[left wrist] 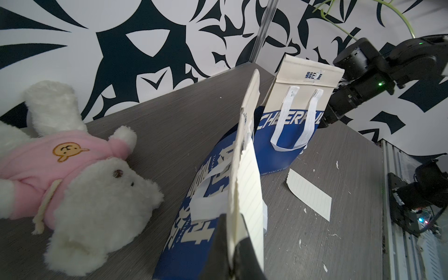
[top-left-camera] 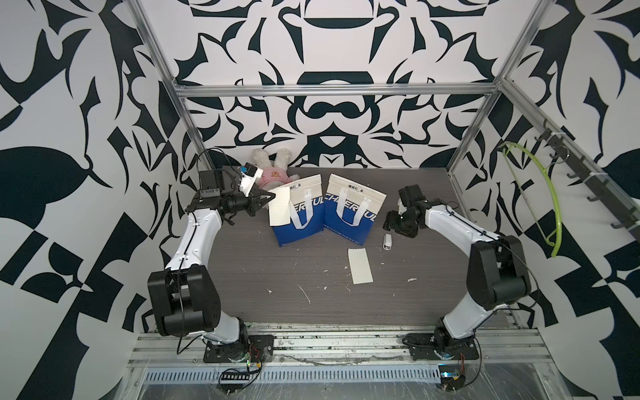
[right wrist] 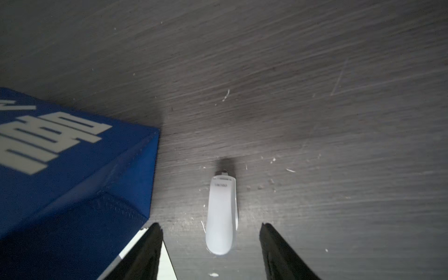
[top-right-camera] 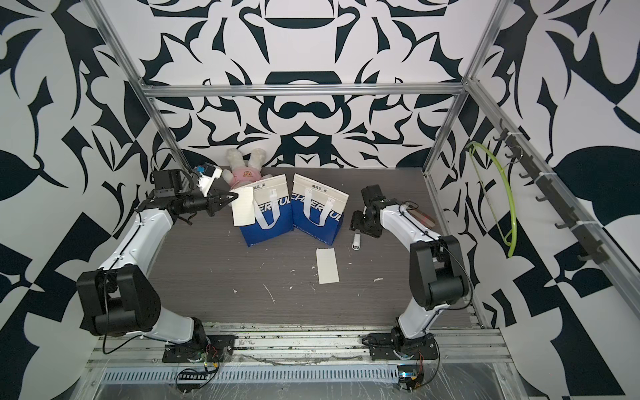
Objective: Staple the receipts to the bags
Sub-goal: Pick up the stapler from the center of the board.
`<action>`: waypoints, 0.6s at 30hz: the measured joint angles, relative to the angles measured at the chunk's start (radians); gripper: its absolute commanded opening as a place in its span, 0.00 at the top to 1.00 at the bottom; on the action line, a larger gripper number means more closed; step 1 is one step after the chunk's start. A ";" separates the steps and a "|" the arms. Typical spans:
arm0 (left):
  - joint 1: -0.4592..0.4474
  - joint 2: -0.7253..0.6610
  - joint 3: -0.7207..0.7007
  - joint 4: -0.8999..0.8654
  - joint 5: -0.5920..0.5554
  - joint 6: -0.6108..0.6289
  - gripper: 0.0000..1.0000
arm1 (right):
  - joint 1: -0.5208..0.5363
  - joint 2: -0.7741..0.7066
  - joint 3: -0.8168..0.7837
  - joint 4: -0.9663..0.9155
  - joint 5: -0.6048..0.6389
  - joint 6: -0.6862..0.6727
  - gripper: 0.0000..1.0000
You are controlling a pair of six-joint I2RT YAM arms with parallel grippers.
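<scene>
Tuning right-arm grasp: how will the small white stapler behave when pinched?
The stapler looks like smooth hard plastic: likely stiff, maybe slippery. Small, probably light. Its narrow rounded body lies flat, so it may twist or skid when squeezed.

In both top views the far receipt hides the start of the lettering on the left bag, lol. Right wrist view is pretty smeared: stapler label unreadable, right bag cropped, right gripper cut off past the fingertips. The plush toy runs off-frame in the left wrist view.
</scene>
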State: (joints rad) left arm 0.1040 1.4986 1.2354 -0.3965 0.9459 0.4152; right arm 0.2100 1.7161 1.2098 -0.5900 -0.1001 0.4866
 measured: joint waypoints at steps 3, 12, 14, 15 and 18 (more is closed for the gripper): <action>0.000 0.000 -0.001 0.001 -0.001 0.000 1.00 | 0.000 0.075 0.043 -0.004 0.002 -0.001 0.39; 0.000 -0.002 -0.002 0.003 -0.005 0.001 1.00 | 0.000 0.152 0.047 -0.007 0.023 0.002 0.50; -0.001 -0.002 -0.002 0.003 -0.007 0.002 1.00 | 0.004 0.166 0.048 -0.010 0.033 -0.002 0.52; -0.001 -0.002 -0.002 0.003 -0.007 0.002 1.00 | 0.005 0.173 0.051 -0.015 0.039 -0.002 0.53; -0.001 -0.003 -0.002 0.003 -0.008 0.002 1.00 | 0.019 0.207 0.081 -0.046 0.069 -0.022 0.56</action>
State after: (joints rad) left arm 0.1032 1.4960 1.2335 -0.3935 0.9382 0.4175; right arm 0.2287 1.9232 1.2911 -0.6361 -0.0311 0.4644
